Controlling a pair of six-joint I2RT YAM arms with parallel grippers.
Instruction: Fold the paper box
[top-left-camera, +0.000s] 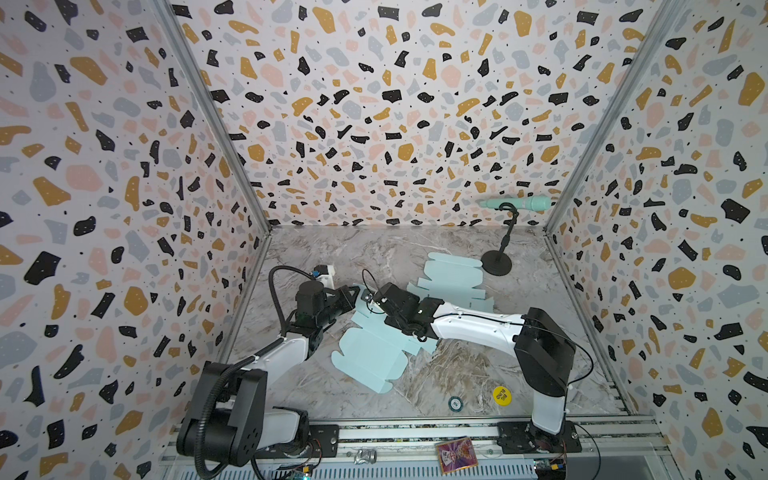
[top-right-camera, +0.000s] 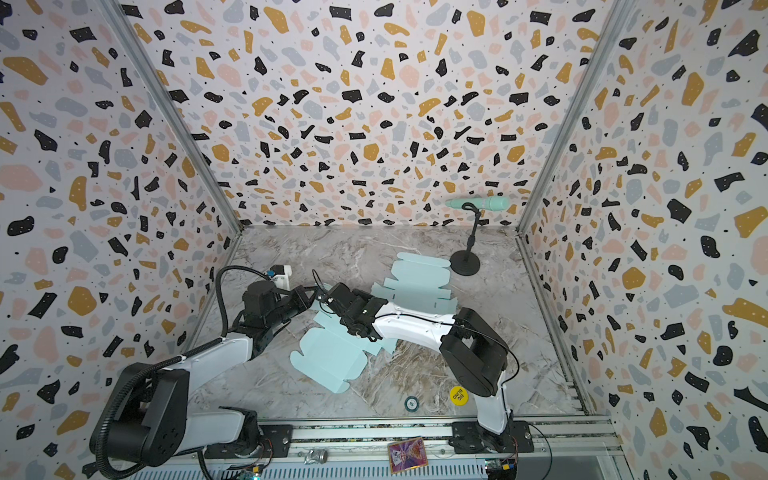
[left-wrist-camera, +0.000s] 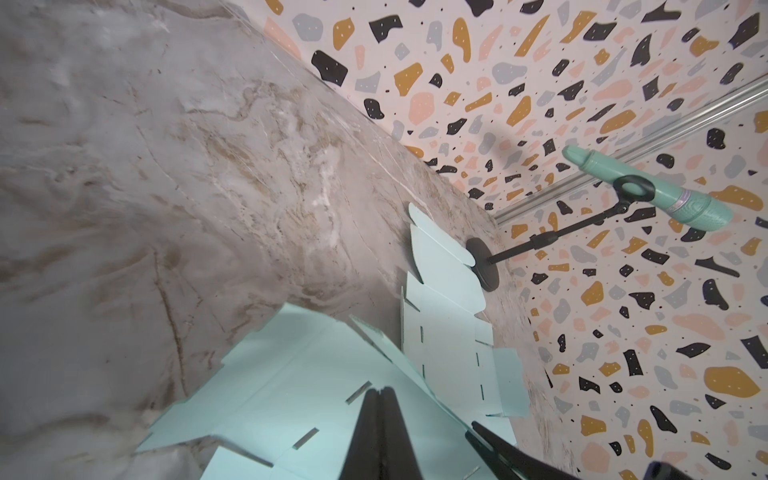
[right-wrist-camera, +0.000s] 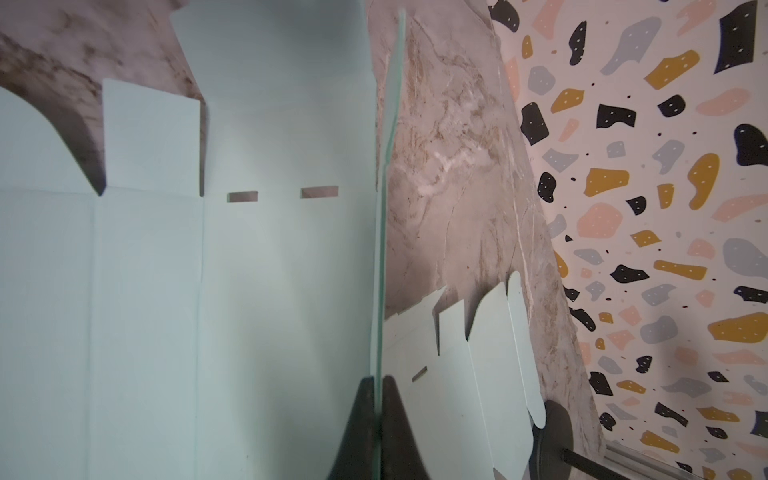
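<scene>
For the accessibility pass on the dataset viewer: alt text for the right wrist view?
The right gripper is shut on the upturned edge of a pale mint die-cut paper box blank, whose slotted panels spread flat beside it. A second flat mint blank lies farther off on the grey marble tabletop, before a terrazzo-patterned wall.

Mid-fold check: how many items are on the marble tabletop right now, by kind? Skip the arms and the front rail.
Flat pale-blue box blanks: 2, the near blank and the far blank
Microphone on stand: 1
Round discs: 2, the yellow disc and the dark disc
Total: 5
</scene>
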